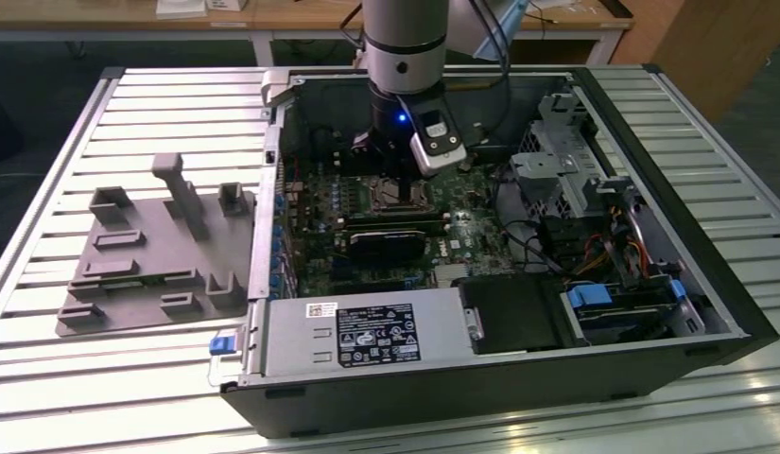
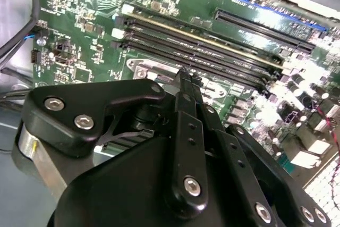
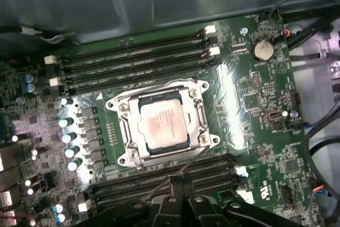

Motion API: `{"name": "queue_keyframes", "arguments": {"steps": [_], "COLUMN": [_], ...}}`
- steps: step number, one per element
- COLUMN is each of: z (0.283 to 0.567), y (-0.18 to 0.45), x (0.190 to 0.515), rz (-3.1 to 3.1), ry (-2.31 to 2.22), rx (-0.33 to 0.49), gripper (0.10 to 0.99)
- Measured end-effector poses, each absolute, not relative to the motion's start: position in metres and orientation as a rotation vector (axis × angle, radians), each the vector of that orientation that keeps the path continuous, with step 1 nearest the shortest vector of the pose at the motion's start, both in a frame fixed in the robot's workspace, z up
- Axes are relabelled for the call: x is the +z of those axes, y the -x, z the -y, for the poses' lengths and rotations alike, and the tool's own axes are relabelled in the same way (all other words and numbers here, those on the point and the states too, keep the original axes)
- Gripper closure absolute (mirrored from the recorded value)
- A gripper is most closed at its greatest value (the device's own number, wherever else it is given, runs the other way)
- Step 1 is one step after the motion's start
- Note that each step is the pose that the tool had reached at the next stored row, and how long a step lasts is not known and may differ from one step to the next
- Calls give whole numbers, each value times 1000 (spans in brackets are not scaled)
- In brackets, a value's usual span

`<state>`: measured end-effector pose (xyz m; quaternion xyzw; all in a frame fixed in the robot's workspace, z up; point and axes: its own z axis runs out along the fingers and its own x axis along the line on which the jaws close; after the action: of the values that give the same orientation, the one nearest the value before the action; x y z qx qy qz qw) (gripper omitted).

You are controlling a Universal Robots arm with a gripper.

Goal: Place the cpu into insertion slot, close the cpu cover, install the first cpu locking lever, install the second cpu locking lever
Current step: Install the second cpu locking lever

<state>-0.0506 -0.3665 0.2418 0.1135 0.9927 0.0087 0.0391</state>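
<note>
The cpu (image 3: 162, 126), a silver-grey square chip, lies flat in the insertion slot (image 1: 397, 197) on the green board. The cpu cover (image 3: 197, 114), a metal frame with a window, lies down around the chip. One thin wire locking lever (image 3: 159, 85) runs along the socket's side by the memory slots. Another wire lever (image 3: 183, 169) rises slanting from the socket's opposite side and passes right beside my fingertips. My gripper (image 3: 179, 183) (image 2: 186, 75) hovers close over that side of the socket with its black fingers together. In the exterior view my gripper (image 1: 390, 175) hangs inside the open case.
Long black memory slots (image 3: 138, 62) flank the socket on two sides. A black graphics card (image 1: 390, 241) lies just beyond it. A power supply (image 1: 364, 336), drive cage and cables (image 1: 579, 180) crowd the case. A grey fixture (image 1: 163, 246) sits on the table at the exterior view's left.
</note>
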Motion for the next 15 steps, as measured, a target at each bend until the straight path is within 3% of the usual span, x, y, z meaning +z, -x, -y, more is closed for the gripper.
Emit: {"name": "queue_keyframes", "arguments": {"steps": [9,15], "z": [374,374], "y": [58,59], "x": [238,238], "rz": [-3048,-3048], "ry": [-353,-353], "rx": [127,131], "gripper": [984,984]}}
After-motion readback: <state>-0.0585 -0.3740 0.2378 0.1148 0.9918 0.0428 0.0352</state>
